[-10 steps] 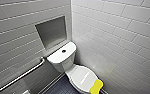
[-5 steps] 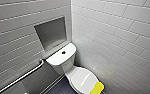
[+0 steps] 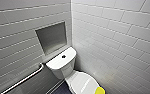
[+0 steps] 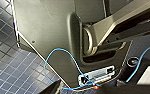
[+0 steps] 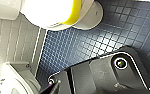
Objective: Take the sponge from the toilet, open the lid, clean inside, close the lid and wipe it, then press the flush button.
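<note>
The white toilet (image 3: 62, 65) stands in the corner of the tiled walls. The dark round flush button (image 3: 63, 56) sits in the middle of its flat tank top. The lid (image 3: 81, 82) is down. On its front edge lies the yellow sponge (image 3: 100, 90), cut off by the head view's lower border. In the right wrist view the sponge (image 5: 76, 11) shows as a yellow band on the rim of the toilet (image 5: 47, 12), seen from the side above the floor. Both grippers are open and hold nothing.
A square niche (image 3: 51, 37) is set in the wall above the tank. A metal grab rail (image 3: 24, 79) runs along the left wall. Dark blue tiled floor (image 5: 91, 42) surrounds the toilet's foot. A white object (image 5: 13, 80) stands by the wall. A blue cable (image 4: 49, 58) hangs on my body.
The head view has shifted slightly, so the camera has moved. The toilet and the sponge lie as before.
</note>
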You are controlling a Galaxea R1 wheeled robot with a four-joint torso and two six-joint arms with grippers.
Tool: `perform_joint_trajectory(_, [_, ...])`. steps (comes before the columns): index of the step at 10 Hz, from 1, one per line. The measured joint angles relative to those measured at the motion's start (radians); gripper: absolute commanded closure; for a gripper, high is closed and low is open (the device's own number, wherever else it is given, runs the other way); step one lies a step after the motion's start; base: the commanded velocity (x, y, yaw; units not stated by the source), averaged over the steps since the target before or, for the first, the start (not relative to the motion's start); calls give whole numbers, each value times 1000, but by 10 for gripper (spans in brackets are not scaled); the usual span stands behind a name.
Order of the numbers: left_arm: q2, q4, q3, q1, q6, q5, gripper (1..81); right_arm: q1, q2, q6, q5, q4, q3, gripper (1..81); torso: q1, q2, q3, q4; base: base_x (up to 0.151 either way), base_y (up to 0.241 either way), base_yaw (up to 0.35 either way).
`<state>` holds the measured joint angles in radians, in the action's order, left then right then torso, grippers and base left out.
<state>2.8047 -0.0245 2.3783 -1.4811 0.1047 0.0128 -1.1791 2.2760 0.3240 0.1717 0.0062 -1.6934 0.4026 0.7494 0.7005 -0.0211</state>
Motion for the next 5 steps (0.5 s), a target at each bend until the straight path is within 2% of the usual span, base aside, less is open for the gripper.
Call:
perform_joint_trajectory(3, [27,0,30,-24,0,-1,10,10,0,11,-1,0,-17,10,68,109,9,0,0,0,0])
perform_joint_trajectory(5, [45,0,61,-23,0,0,10,11,-1,32,1,0,-38,10,104,167,55,0,0,0,0])
